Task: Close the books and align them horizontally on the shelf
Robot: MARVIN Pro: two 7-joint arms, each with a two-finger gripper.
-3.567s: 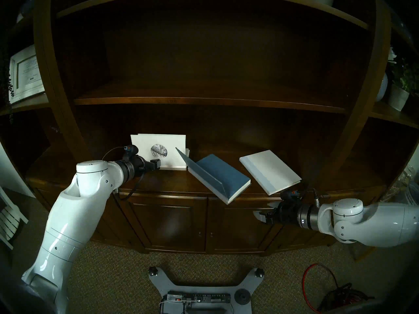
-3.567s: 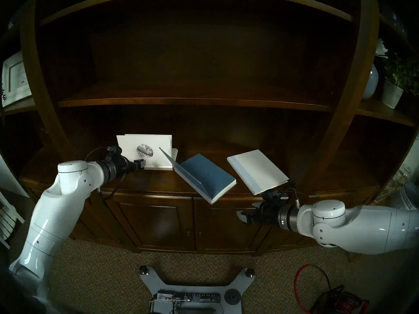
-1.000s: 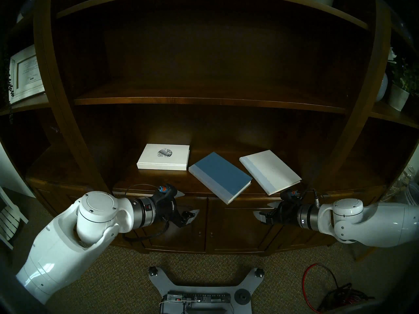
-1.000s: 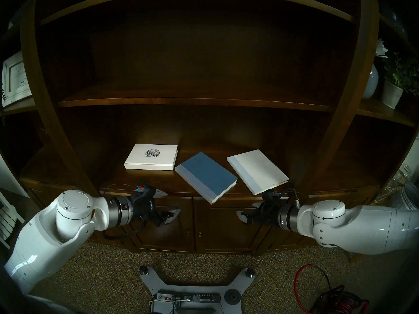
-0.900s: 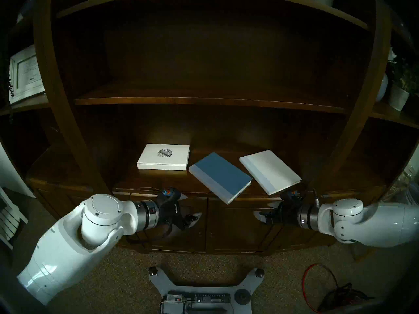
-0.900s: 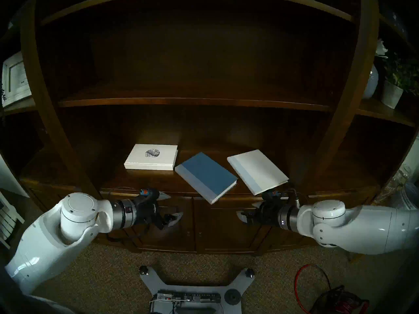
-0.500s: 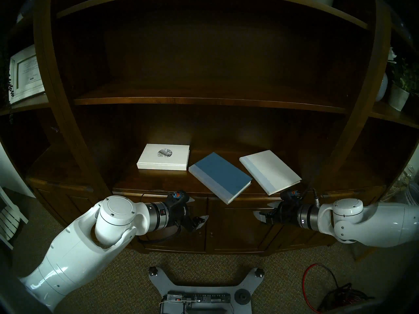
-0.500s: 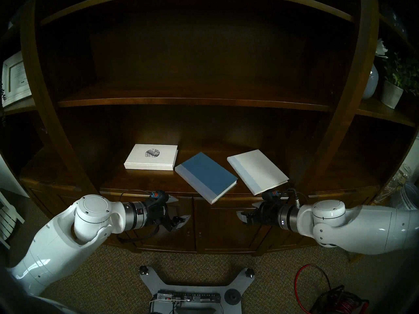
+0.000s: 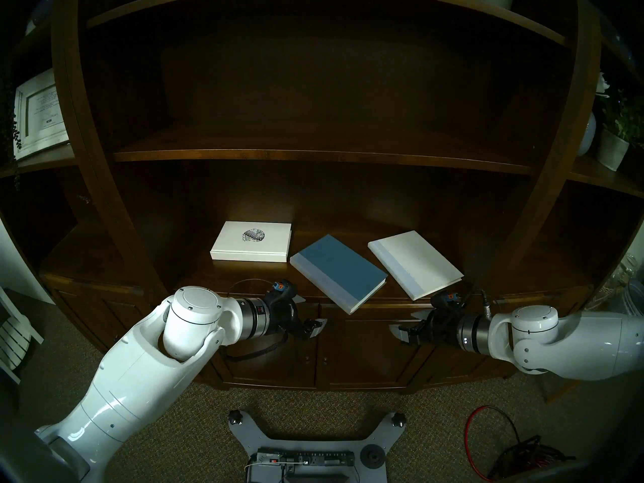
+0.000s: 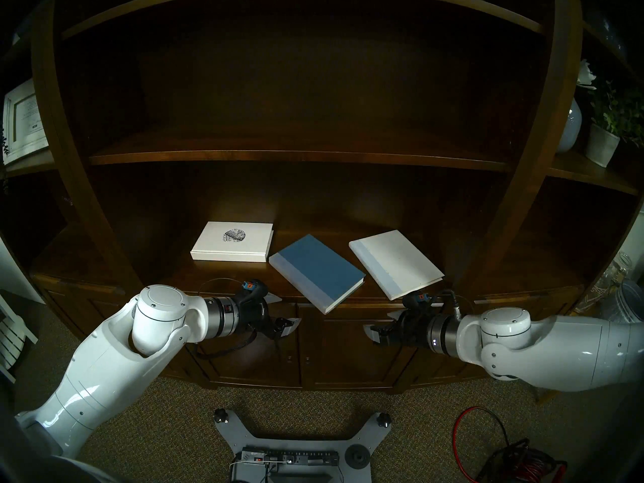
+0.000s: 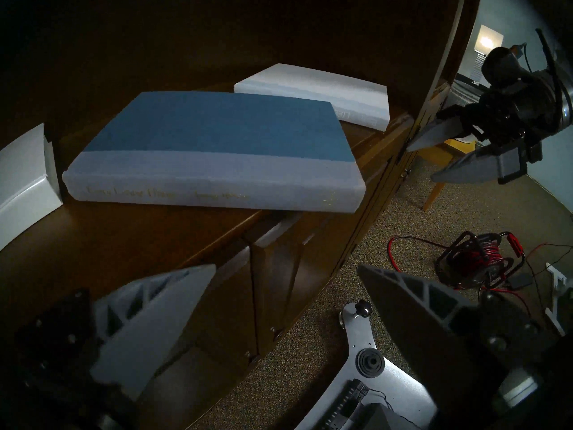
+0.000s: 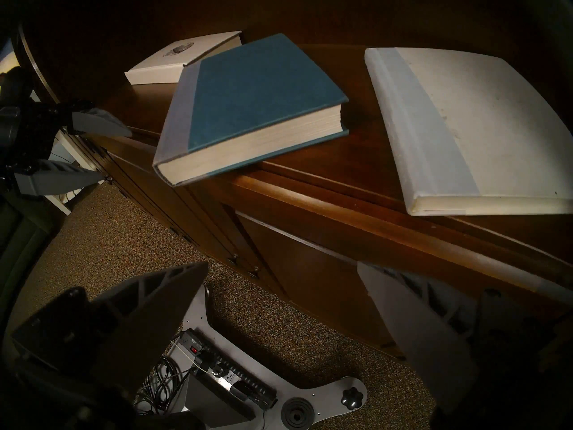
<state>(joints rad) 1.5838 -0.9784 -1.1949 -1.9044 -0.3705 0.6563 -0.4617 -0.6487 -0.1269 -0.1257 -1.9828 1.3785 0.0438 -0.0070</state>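
left claw (image 9: 311, 315): spread wide, nothing held, now moved right toward blue hardcover.
emblem-marked white hardcover (image 9: 251, 241): now shut, squared on dark wooden shelf (image 9: 240, 280).
blue hardcover with pale spine (image 9: 338, 272): cover now shut, skewed, corner overhanging; alignment pending.
plain white hardcover (image 9: 415, 263): shut, skewed.
right claw (image 9: 408, 324): parted, empty, unmoved.

Home, wooden bookcase (image 9: 557, 123), carpet (image 9: 191, 437)

Emblem book (image 11: 24, 178) cut off by left wrist view's left edge. Blue book (image 11: 214, 147) spine lettering too blurred to read. White book (image 12: 471, 131) clipped at right wrist view's right edge.
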